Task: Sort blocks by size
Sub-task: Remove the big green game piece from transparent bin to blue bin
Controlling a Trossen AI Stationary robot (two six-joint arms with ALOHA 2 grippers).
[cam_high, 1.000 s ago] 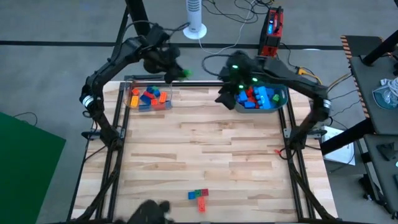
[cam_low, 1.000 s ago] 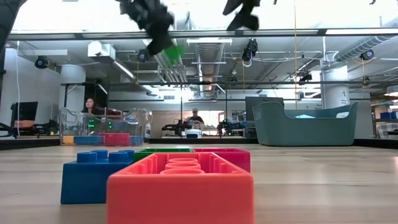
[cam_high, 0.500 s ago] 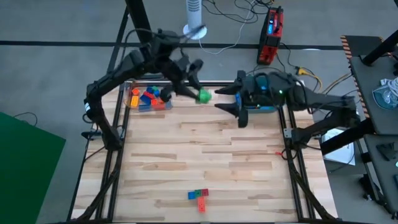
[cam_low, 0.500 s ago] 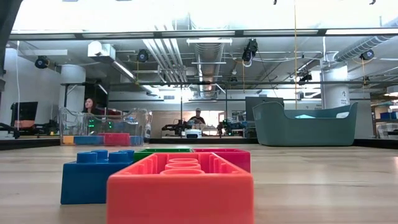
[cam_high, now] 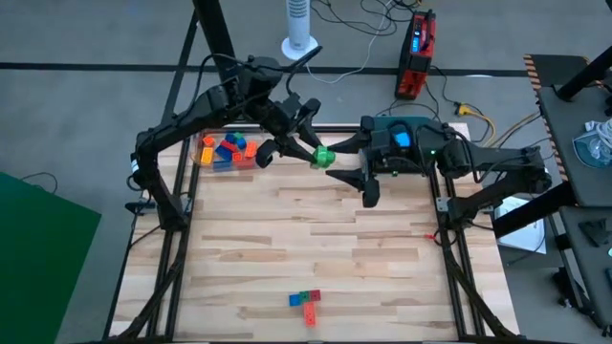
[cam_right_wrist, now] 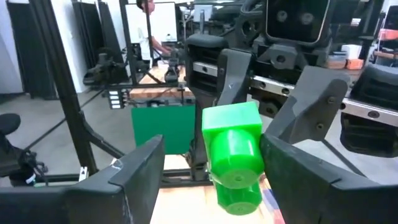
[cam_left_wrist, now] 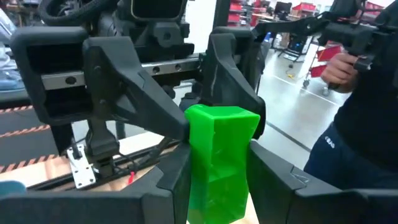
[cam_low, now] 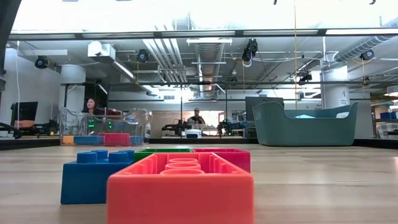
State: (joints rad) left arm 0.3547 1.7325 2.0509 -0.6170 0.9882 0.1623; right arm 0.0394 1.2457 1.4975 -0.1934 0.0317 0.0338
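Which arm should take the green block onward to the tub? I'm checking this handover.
Right. The left gripper is shut on the green block in mid-air, and the right gripper is open around it, on the same side as the tub.

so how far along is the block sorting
Not done yet: small blocks fill the clear box. In hand: the left gripper holds a green block mid-air, the open right gripper facing it. Also left: a blue, green and red cluster near the table's front edge.
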